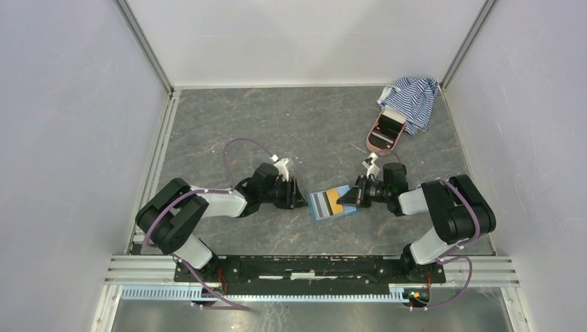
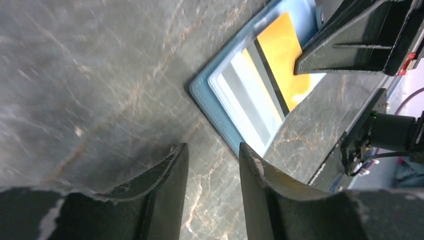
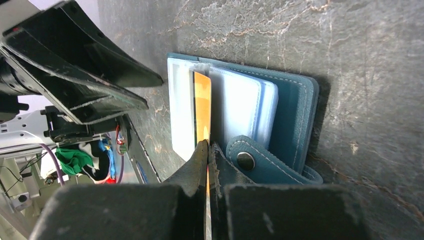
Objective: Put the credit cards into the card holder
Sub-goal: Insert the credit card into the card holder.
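We find the card holder (image 1: 332,204) lying open on the table (image 1: 277,124); the right gripper (image 3: 207,150) is pinched tight on the near edge of the gold card (image 3: 202,110), whose far end lies among the clear sleeves (image 3: 240,110); the left gripper (image 2: 212,160) stands part-open and empty, just beside the holder's opposite edge. We judge the card light, stiff and slick, best gripped by a short edge; the sleeves look floppy, and the holder may slide.

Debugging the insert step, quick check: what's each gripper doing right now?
Left gripper: jaws open, holding nothing.
Right gripper: shut on the gold credit card, at the open card holder.
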You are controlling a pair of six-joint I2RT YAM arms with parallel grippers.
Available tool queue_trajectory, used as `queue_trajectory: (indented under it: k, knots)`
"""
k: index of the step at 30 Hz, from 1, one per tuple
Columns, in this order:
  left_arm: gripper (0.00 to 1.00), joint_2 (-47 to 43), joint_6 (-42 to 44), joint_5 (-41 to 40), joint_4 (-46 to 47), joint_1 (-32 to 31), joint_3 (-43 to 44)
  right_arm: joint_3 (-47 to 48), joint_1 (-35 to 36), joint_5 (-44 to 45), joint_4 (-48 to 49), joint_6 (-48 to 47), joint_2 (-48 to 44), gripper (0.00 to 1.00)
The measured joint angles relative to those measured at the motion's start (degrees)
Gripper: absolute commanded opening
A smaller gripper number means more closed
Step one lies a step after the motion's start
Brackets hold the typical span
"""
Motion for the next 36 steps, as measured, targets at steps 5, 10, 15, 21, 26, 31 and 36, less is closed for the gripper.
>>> queue_trajectory:
  k: [5, 10, 15, 21, 26, 31, 36]
  knots:
    - [0.46, 0.1, -4.4, -0.2, 0.3, -2.7, -0.9, 0.4, 0.6, 0.0, 0.0, 0.0, 0.4, 0.00]
    - [0.43, 2.2, -7.4, -0.1, 1.2, -4.7, 0.0, 0.5, 1.3, 0.0, 0.1, 0.0, 0.4, 0.00]
    - [0.38, 4.7, -8.7, -0.2, 1.9, -5.4, 1.9, 0.7, 1.7, 0.1, 0.1, 0.0, 0.5, 0.00]
    - [0.36, 6.4, -9.4, -0.1, 2.9, -5.9, 3.0, 1.0, 3.0, 0.0, 0.1, 0.0, 0.5, 0.00]
    - [0.36, 7.0, -9.7, 0.0, 3.8, -6.0, 3.0, 1.6, 3.6, 0.0, 0.1, 0.0, 1.2, 0.00]
    - [0.36, 7.3, -10.8, 0.0, 4.2, -6.0, 3.1, 2.1, 4.0, 0.0, -0.1, -0.2, 1.6, 0.04]
    - [0.36, 7.5, -10.8, 0.1, 4.5, -6.0, 3.1, 3.1, 4.3, 0.2, -1.8, -1.8, 1.7, 0.05]
